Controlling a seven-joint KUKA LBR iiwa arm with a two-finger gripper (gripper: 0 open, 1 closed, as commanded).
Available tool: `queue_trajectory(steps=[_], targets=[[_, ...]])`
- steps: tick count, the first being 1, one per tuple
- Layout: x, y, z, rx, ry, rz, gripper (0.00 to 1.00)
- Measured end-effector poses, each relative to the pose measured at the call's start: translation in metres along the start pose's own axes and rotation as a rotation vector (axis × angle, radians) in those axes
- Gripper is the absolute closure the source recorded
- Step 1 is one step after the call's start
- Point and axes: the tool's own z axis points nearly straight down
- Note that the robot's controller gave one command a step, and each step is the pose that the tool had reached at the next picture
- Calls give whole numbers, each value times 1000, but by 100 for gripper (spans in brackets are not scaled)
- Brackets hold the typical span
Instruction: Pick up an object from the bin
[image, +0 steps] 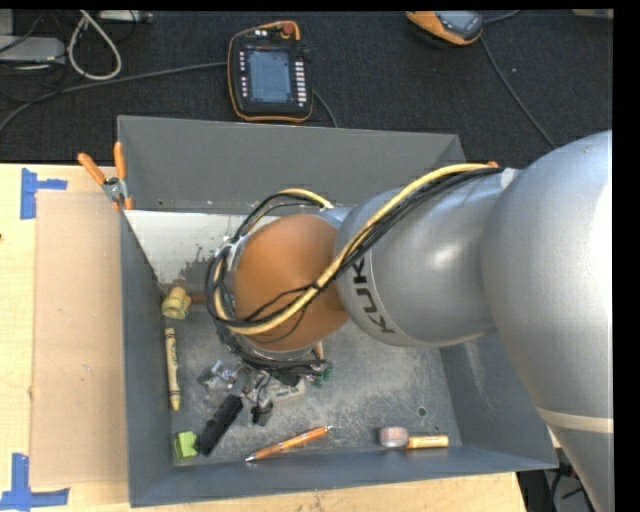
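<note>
**A:** Camera view, bin (142, 400) logged. Where is the gripper placed?

**B:** The gripper (262, 392) is seen low in the bin, left of the frame's centre and somewhat below it, under the orange cover (285, 275) of the wrist. The arm (450, 260) is brought in from the right of the frame.

**A:** Claw apart or together?

**B:** It cannot be told. The claw is largely hidden by the cover and merged with dark clutter.

**A:** What is found by it?

**B:** A small heap of grey and dark bits (222, 378) is noted just left of the gripper. Whether the two are touching cannot be judged, nor whether anything is gripped.

**A:** Nearest other things?

**B:** A black marker (220, 425) is laid slantwise just below the heap. Its upper end is near the gripper and its lower end is beside a green block (185, 445) at the lower left. An orange pencil (290, 442) is laid below the gripper, near the lower wall. A yellowish crayon (172, 370) is laid along the left wall, with a pale yellow cap (177, 302) above it. A short silver and tan stub (410, 438) is recorded at the lower right, well apart.
</note>
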Motion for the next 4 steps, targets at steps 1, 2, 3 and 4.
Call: queue_trajectory(steps=[1, 2, 3, 4], targets=[[0, 0, -16, 1, -2, 0, 100], [-1, 0, -28, 1, -2, 3, 100], [-1, 0, -35, 1, -3, 5, 100], [0, 1, -46, -1, 0, 7, 100]])
